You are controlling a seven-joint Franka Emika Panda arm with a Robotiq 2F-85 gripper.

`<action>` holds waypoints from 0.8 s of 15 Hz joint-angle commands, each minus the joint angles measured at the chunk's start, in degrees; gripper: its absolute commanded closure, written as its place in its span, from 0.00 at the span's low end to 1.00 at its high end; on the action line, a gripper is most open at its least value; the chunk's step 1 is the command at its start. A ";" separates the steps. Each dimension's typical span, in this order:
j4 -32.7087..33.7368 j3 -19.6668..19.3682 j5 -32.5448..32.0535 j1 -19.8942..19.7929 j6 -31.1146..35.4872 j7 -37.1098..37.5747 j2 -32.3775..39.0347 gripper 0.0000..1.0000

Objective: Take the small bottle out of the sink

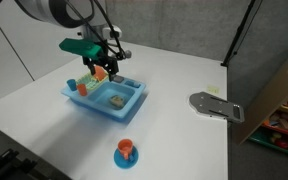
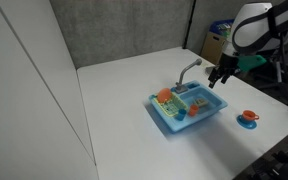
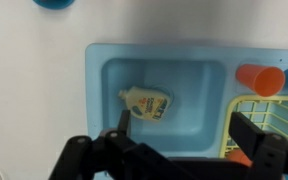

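The small cream bottle [image 3: 147,102] lies on its side in the basin of the blue toy sink [image 3: 99,60]. It also shows in an exterior view [image 1: 115,100]. My gripper [image 3: 184,128] is open and empty above the basin, with one finger high above the bottle and the other over the yellow rack [image 3: 272,118]. In both exterior views the gripper [image 1: 102,68] [image 2: 220,78] hovers over the sink [image 1: 84,103] [image 2: 164,118]. It does not touch the bottle.
An orange cup [image 3: 261,78] stands in the sink's side compartment next to the yellow rack. Another orange cup on a blue saucer [image 1: 125,151] [image 2: 248,118] stands on the white table. A grey flat object [image 1: 216,105] and a cardboard box [image 1: 274,95] are at the table's side.
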 commanded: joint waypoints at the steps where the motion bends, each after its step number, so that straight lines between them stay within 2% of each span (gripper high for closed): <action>1: 3.81 0.40 -0.75 -0.61 -0.34 0.86 3.13 0.00; 2: 3.60 1.10 0.55 -1.24 -1.18 -0.74 2.28 0.00; 7: 2.84 0.92 -0.39 -0.79 -0.10 0.27 2.53 0.00; 12: 4.94 2.42 -0.82 -1.30 0.35 -5.58 5.32 0.00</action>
